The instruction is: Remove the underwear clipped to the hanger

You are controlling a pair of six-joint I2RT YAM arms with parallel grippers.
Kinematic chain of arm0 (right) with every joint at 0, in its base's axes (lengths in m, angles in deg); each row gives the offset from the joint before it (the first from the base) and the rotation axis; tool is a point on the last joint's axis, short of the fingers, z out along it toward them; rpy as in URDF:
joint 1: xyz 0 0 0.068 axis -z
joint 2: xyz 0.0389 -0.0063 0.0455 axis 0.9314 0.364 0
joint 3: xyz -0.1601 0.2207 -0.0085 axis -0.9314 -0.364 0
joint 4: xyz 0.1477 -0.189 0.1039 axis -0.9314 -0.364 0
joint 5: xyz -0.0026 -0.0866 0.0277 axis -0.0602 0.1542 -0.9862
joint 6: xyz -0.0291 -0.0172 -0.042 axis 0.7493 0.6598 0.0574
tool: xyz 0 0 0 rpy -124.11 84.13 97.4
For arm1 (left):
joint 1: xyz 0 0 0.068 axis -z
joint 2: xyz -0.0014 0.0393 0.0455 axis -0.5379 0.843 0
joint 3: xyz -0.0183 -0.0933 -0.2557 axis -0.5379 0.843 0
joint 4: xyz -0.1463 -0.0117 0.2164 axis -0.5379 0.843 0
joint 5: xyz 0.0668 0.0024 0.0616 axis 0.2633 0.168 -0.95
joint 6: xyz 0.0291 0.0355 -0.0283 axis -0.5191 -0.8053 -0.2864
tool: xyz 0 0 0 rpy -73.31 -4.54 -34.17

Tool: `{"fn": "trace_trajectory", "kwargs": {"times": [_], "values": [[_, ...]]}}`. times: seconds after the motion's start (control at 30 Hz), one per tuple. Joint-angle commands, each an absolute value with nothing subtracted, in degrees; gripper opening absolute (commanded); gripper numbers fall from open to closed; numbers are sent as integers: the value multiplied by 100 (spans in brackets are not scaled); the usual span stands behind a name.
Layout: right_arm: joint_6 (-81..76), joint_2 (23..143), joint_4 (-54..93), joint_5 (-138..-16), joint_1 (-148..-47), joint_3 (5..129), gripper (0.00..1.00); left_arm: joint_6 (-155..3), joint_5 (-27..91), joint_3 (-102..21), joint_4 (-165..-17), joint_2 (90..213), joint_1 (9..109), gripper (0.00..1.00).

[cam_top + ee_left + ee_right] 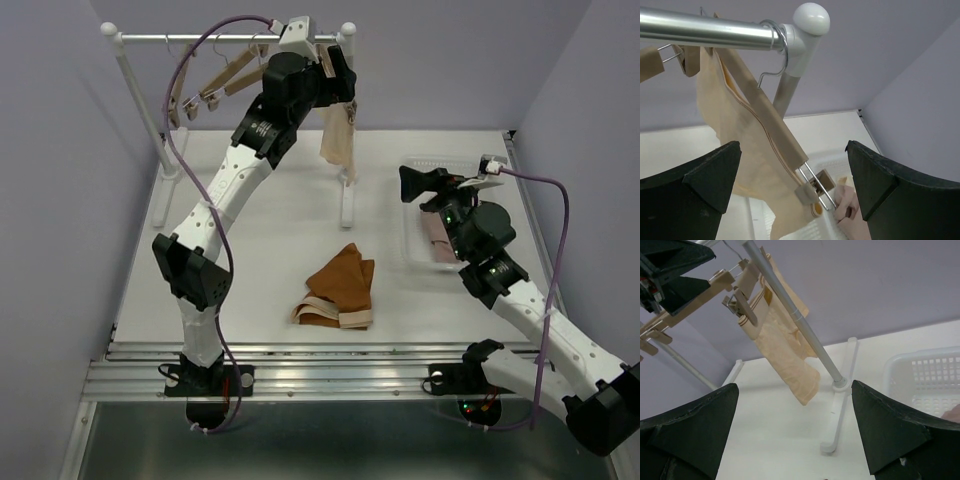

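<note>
The left gripper [792, 150] and right gripper [795, 390] gape empty; rust-brown underwear [340, 285] lies freed, pinkish pair [437, 240] seemingly too, cream pair [335, 140] still clipped.

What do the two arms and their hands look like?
The left arm and right arm have white links with black joints. A purple cable runs along each. The left hand and right hand have black, wedge-shaped fingers.

The hung underwear [336, 140] is behind loose underwear [338, 290] on the table [260, 230]; basket [411, 240] sits right.
</note>
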State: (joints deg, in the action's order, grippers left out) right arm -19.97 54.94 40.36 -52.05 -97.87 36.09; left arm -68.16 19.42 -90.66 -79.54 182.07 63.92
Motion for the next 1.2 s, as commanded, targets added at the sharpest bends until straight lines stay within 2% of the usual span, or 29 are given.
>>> {"fn": "trace_trajectory", "kwargs": {"times": [0.0,0.53,1.0,1.17], "values": [[-1781,5369,4057,-4881,-9766,3557,100,-6687,1653,-9992,-7658,18608,6480,99],[-1719,5369,4057,-4793,-9766,3548,100,-6757,1125,-10898,-7473,19541,6506,99],[-1710,5308,4057,-4854,-9766,3540,100,-6862,879,-10898,-7297,19550,6462,97],[-1728,5334,4057,-4907,-9766,3540,100,-6915,862,-10863,-7262,19559,6445,94]]}}
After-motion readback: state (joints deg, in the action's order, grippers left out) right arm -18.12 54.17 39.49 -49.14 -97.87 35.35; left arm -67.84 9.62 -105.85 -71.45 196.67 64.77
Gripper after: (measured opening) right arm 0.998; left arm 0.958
